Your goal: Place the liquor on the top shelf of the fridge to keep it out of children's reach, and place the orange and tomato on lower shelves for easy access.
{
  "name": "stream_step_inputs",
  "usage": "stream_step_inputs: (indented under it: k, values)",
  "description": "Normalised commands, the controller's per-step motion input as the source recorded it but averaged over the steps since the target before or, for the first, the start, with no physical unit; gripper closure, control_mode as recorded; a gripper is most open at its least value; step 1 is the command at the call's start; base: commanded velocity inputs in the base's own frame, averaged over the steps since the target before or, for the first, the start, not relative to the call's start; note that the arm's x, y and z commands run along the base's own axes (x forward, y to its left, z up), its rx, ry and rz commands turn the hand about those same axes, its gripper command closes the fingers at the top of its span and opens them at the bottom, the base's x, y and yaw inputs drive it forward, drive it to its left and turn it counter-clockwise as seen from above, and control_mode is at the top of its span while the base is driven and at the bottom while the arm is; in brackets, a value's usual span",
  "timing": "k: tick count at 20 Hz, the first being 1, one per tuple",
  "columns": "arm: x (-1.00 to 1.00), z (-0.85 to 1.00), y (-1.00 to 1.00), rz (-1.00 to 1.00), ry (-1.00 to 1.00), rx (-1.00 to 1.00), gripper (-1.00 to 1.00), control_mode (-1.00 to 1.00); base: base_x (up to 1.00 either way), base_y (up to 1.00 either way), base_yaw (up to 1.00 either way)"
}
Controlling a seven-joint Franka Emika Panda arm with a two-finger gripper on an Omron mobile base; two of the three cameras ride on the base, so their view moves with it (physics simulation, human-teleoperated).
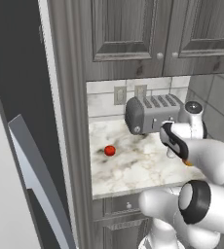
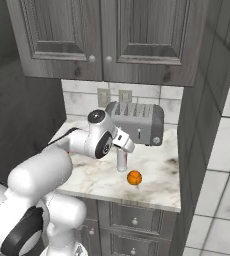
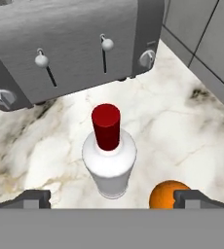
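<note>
tomato (image 1: 109, 151) left view, orange (image 2: 134, 177) right

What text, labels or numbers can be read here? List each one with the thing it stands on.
None can be read. The liquor bottle is plain white with a red cap, no label. The toaster shows levers and knobs without markings. The orange, the tomato and the cabinet doors bear no writing.
</note>
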Motion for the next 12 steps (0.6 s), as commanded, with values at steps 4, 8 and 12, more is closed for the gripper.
stream_step_inputs:
  k: [4, 8, 12]
  values:
    - [0.23, -0.12, -0.05, -0.01, -0.01, 0.0, -1.0, -1.0, 0.0, 0.0, 0.0]
    - [0.22, -0.12, -0.07, 0.0, -0.02, 0.0, -1.0, -1.0, 0.0, 0.0, 0.0]
    - [0.17, -0.1, -0.08, 0.0, -0.04, 0.0, -1.0, -1.0, 0.0, 0.0, 0.0]
